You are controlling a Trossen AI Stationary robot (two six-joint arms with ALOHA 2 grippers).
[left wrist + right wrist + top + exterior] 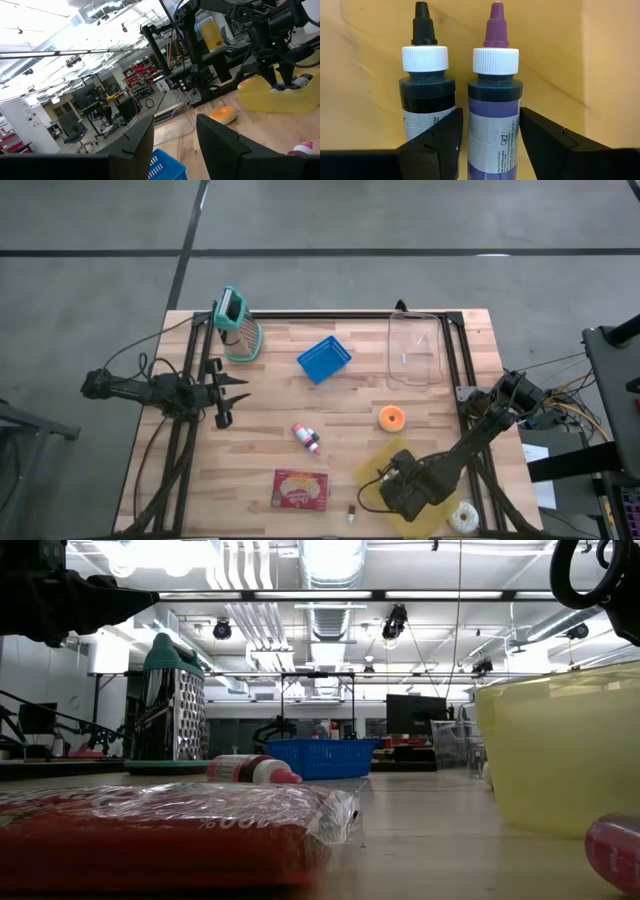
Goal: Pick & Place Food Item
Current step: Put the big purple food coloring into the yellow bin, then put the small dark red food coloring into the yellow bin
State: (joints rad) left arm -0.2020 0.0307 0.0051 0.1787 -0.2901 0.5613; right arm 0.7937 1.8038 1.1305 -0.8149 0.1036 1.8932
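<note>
My right gripper (490,145) is down inside a yellow bin (430,515) at the table's near right, shut on a purple-capped bottle (495,100). A black-capped bottle (426,90) lies right beside it in the bin. My left gripper (238,390) hovers open and empty over the table's left side. A red food packet (300,490) lies flat near the front edge. A red-and-white bottle (306,437) lies on its side at mid-table. An orange donut (391,417) rests on the table by the bin. My right gripper pinches the purple-capped bottle's labelled body (492,135) between its two fingers, below the white collar. The fingers lie across the bottle, one on each side. The yellow bin fills the view behind the bottle; whether the bottle rests on the bin, I cannot tell.
A teal grater (238,328) stands at the far left, a blue basket (323,358) at far centre, and a clear container (415,348) at the far right. A white donut (463,517) and a small bottle (352,515) lie near the front edge.
</note>
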